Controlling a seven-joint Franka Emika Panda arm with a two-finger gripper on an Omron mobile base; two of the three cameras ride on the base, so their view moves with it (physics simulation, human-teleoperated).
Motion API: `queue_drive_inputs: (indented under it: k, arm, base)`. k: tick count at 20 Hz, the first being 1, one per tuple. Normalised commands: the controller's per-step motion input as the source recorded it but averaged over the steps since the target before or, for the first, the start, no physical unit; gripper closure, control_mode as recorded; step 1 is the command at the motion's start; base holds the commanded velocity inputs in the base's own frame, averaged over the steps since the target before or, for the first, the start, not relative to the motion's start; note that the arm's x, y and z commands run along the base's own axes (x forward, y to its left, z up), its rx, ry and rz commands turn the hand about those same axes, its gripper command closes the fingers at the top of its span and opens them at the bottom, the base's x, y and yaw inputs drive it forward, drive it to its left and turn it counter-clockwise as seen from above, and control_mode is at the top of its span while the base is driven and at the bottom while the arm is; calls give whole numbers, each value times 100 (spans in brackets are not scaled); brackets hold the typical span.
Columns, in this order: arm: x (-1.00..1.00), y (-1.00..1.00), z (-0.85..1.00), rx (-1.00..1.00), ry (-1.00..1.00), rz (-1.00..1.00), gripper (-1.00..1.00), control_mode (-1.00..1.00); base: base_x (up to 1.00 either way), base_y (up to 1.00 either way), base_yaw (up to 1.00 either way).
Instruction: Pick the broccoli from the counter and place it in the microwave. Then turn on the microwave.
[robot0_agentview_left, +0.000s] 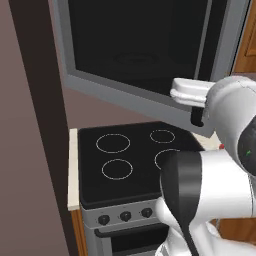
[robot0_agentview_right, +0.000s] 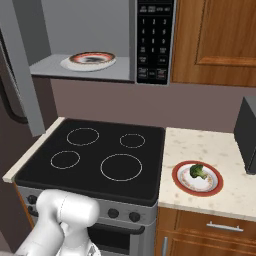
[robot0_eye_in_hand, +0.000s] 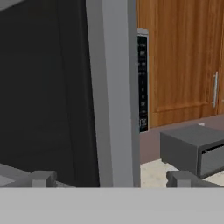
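The broccoli (robot0_agentview_right: 198, 171) is seen untouched on a red-rimmed plate (robot0_agentview_right: 181, 184) on the counter (robot0_agentview_right: 220, 150), low and right of the raised fingers (robot0_eye_in_hand: 42, 178), which are spread empty beside the open microwave (robot0_agentview_right: 155, 40) door.

The microwave (robot0_agentview_right: 100, 35) has a matt grey metal-looking frame and glossy dark glass in its open door (robot0_eye_in_hand: 43, 87). Cabinet fronts (robot0_agentview_right: 215, 40) show warm wood grain. The cooktop (robot0_agentview_right: 100, 150) is smooth black glass. The counter (robot0_agentview_right: 210, 150) looks like speckled beige stone, and the plate (robot0_agentview_right: 197, 179) on it glazed ceramic.
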Motion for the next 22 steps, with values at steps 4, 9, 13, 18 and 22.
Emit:
queue_drive_inputs:
  k: [4,9,13,18,22]
  arm:
    - [-67,-54,25,11,0,6,-100,-100]
    - [-1,-81,4,23,3,11,-100,-100]
    - [16,-78,-8,34,0,17,-100,-100]
    - [37,-48,-26,33,0,16,-100,-100]
    - [66,-29,-38,30,0,14,-100,-100]
  base:
    - [0,0,0]
    - [0,0,0]
    - [0,0,0]
    - [0,0,0]
    - [0,0,0]
